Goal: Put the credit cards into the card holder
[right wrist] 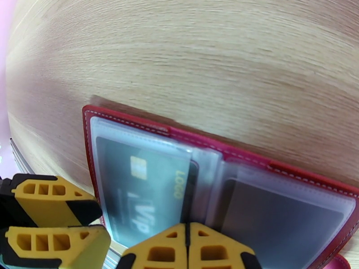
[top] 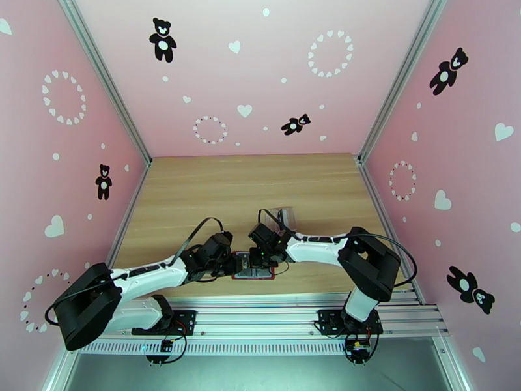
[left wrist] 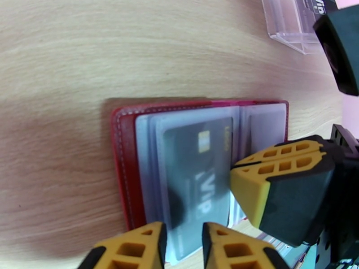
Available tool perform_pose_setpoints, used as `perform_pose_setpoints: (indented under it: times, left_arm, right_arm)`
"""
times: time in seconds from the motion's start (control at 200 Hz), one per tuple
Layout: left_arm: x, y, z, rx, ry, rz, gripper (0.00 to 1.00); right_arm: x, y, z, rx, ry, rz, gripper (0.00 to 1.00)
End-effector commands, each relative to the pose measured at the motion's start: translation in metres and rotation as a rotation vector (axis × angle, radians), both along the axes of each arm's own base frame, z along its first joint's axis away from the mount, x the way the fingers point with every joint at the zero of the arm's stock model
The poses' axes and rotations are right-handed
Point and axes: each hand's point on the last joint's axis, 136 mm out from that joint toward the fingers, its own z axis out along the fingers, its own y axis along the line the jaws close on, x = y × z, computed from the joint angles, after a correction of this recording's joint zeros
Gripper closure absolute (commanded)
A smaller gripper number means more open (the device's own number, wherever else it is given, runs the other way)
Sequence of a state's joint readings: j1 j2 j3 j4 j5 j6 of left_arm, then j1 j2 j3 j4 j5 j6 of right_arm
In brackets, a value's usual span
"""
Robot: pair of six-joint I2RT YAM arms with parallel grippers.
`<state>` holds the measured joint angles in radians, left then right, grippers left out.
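Note:
The card holder [top: 254, 274] lies open and flat near the table's front edge, dark red with clear sleeves [left wrist: 128, 167] [right wrist: 134, 124]. A dark credit card [left wrist: 197, 175] [right wrist: 134, 189] marked VIP sits inside a left-page sleeve. A second dark card [right wrist: 278, 220] fills a sleeve on the right page. My left gripper [top: 229, 265] [left wrist: 184, 247] [right wrist: 101, 223] is at the wallet's edge, jaws slightly apart, with the sleeved card's end in the gap. My right gripper [top: 260, 259] [right wrist: 188, 245] [left wrist: 278, 167] is shut, its tips down on the holder's middle fold.
A clear plastic tray [top: 284, 216] [left wrist: 291, 23] stands just behind the wallet, with another dark card [left wrist: 319, 2] showing in it. Bare wooden table [top: 247, 184] stretches to the back. Pink walls close in both sides and the rear.

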<state>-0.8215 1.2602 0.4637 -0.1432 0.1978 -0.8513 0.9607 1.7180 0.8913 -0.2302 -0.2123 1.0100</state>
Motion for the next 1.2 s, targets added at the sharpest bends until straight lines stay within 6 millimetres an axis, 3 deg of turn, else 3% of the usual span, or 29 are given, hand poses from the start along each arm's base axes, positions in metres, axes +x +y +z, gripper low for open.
perform_pose_setpoints:
  times: [0.0,0.54,1.026,1.196]
  left_arm:
    - [0.001,-0.002,0.006,-0.009,-0.013,0.000,0.72]
    - [0.001,0.004,-0.002,0.028,-0.009,0.010,0.72]
    - [-0.001,-0.006,-0.006,-0.007,0.013,-0.012,0.72]
    - [0.001,-0.013,0.003,-0.050,-0.001,-0.023,0.73]
  right_arm:
    - [-0.010,-0.016,-0.020,-0.072,0.036,0.008,0.96]
    - [-0.010,-0.016,-0.020,-0.068,0.036,0.006,0.97]
    - [-0.010,-0.015,-0.019,-0.064,0.037,0.007,0.97]
    - [-0.011,-0.015,-0.020,-0.064,0.038,0.009,0.97]
